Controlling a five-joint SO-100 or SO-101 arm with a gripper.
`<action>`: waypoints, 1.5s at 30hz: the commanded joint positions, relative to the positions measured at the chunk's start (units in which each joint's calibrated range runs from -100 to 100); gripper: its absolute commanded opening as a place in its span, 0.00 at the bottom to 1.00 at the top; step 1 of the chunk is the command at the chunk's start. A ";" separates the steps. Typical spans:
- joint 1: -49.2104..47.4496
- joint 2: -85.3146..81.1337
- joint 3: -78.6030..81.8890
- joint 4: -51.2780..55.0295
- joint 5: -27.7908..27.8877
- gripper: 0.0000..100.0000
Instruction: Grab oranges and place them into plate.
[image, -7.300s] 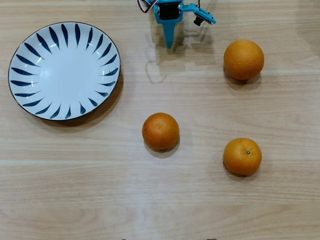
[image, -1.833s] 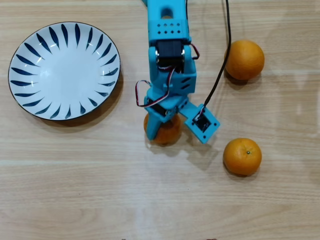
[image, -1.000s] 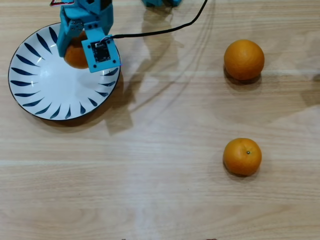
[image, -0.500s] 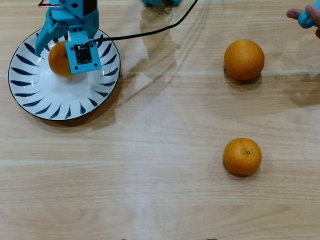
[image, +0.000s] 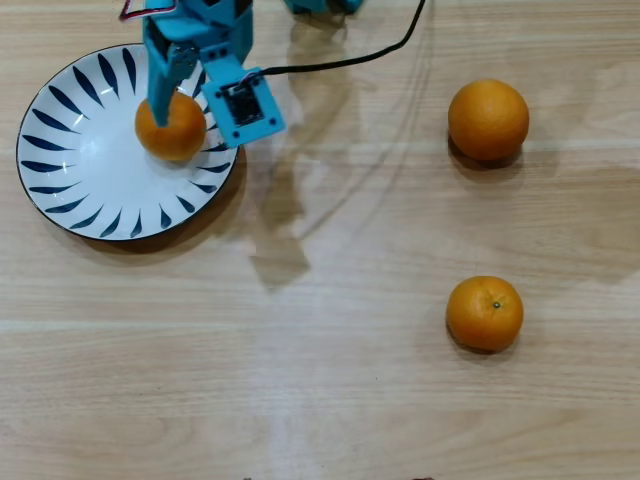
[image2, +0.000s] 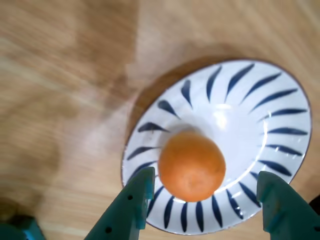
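One orange (image: 172, 130) (image2: 191, 166) lies inside the white plate with dark blue petal strokes (image: 90, 195) (image2: 280, 115), toward its upper right in the overhead view. My blue gripper (image: 195, 112) (image2: 205, 175) hovers over that orange, open; in the wrist view a small gap shows between the fruit and each finger. Two more oranges rest on the table to the right in the overhead view, a larger one (image: 487, 120) at the upper right and one with a green stem dot (image: 484, 313) lower down.
The gripper's black cable (image: 350, 58) runs from its camera module (image: 245, 105) toward the top edge. Light wooden tabletop (image: 330, 330) surrounds everything.
The gripper has shifted right within the plate and its fingers now stand apart from the orange, which lies on the plate. A hand seen at the top right corner is gone.
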 joint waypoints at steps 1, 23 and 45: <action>-10.19 -2.65 -8.89 4.60 -3.34 0.22; -44.54 21.01 -11.88 -32.02 -15.52 0.23; -45.19 46.04 -39.49 -34.85 -25.14 0.43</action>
